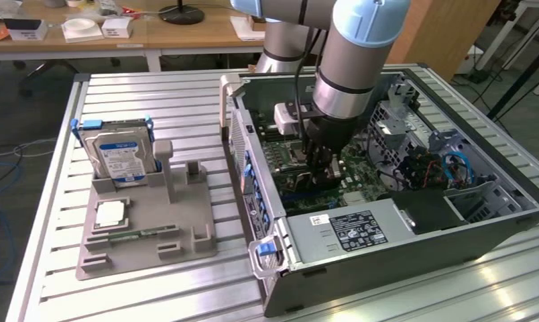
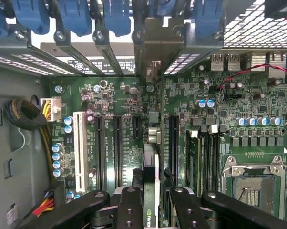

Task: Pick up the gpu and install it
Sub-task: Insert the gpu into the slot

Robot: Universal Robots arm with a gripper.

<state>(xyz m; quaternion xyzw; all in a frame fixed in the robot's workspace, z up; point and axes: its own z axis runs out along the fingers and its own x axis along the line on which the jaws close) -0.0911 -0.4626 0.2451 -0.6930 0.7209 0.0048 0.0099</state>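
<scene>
The arm reaches down into the open computer case (image 1: 448,231), which lies on its side on the slatted metal table (image 1: 162,100), and the gripper (image 1: 325,176) hangs low over the middle of the motherboard (image 1: 292,168). In the wrist view the gripper (image 2: 150,202) is clenched on the gpu (image 2: 151,157), which stands on edge between the black fingers (image 2: 129,205), seen as a thin green card running straight away from the claw toward the rear slot openings of the case. The card's silver end bracket (image 2: 155,52) stands in one of those rear openings, among the blue slot latches (image 2: 119,16). The card's lower edge lines up with a long black expansion slot on the board, with further black slots (image 2: 117,148) and a white slot (image 2: 79,148) alongside it; whether it is fully seated cannot be told. The bare processor socket (image 2: 253,183) lies off to one side of the card. On the table, toward the exterior view's left of the case, a grey holder (image 1: 144,228) carries an upright hard drive (image 1: 117,157) at its far end.
</scene>
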